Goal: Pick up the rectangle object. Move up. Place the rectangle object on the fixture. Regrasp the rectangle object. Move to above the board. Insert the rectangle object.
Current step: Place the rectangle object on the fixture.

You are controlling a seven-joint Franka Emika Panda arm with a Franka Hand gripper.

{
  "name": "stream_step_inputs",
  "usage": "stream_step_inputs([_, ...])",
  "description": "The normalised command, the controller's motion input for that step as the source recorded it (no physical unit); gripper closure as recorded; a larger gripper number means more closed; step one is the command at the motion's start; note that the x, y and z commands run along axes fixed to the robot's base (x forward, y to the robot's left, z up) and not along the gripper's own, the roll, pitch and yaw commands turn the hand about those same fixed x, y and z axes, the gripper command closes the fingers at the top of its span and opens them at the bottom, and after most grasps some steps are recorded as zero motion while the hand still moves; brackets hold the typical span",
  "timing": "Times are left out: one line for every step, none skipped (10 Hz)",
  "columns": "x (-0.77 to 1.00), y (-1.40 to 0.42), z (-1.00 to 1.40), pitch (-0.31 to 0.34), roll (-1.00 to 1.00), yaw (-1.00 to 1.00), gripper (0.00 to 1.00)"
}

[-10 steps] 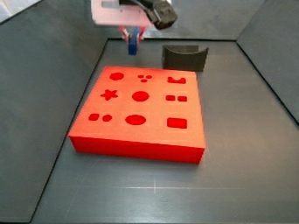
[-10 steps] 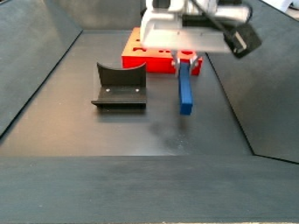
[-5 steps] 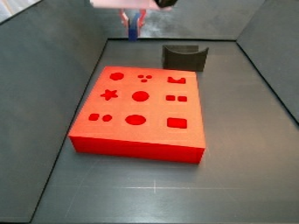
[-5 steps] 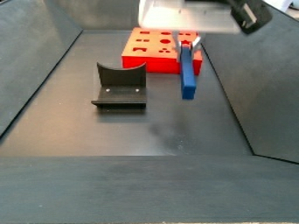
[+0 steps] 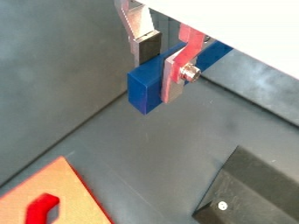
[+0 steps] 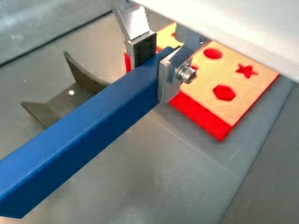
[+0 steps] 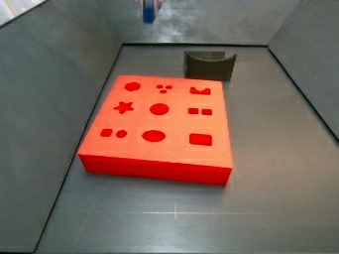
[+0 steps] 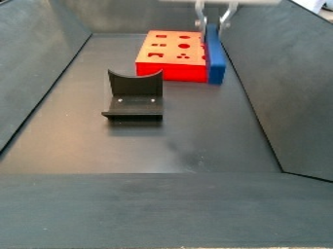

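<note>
1. Centrally, the board: large red-orange slab with shaped cut-outs, lying on the grey floor.
2. Fixture: dark bracket, mid-left in a side view, apart from the board.
3. Rectangle object: long blue block, raised at the top edge in both side views.
4. Gripper: jaws clenched on the block's end; both wrist views show this.

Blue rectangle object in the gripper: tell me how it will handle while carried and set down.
The rectangle object looks rigid, sticking out sideways from the gripper. Gripped near one end, it may pivot between the fingers. Flat faces suggest it won't roll, but stood on end it would probably tip.
</note>
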Motion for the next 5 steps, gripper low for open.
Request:
stream_step_inputs([0.0,0.01,0.33,0.062,0.07,-0.01,1.0])
stream_step_inputs([1.0,-0.16,-0.06,0.041,-0.16,0.07,1.0])
stream_step_inputs([1.0,-0.15,-0.1,0.057,-0.17,0.07,1.0])
stream_step_inputs([1.0,-0.14,-0.1,0.056,-0.16,0.07,1.0])
stream_step_inputs([1.0,-0.12,-0.08,0.046,-0.15,0.04,1.0])
